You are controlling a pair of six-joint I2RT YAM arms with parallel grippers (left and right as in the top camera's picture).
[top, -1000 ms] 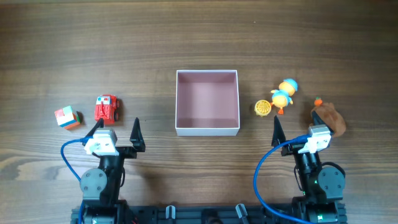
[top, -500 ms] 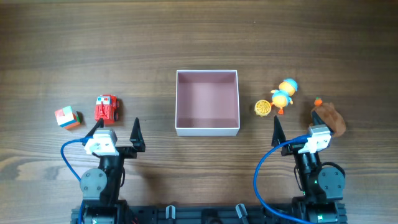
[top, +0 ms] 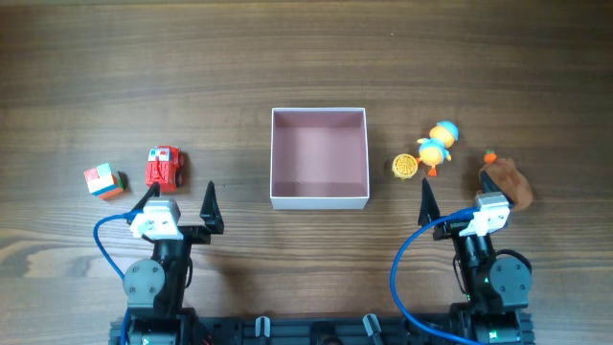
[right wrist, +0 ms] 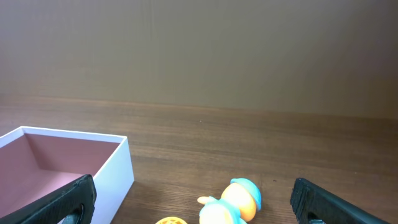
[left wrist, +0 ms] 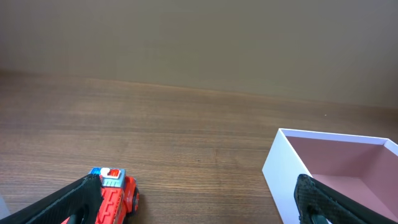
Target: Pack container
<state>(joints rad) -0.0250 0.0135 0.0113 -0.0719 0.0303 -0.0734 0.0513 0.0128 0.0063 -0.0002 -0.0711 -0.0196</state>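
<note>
Evidently nothing has shifted since a second ago: the container sits mid-table, the red truck and cube to its left, the duck toy, yellow disc and brown toy to its right. Left gripper and right gripper wait nearer me, both released, jaws spread wide

Red truck partly below left-wrist view's edge

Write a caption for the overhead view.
Empty container centred; truck and cube near open left gripper; duck, disc and brown toy near open right gripper.
</note>
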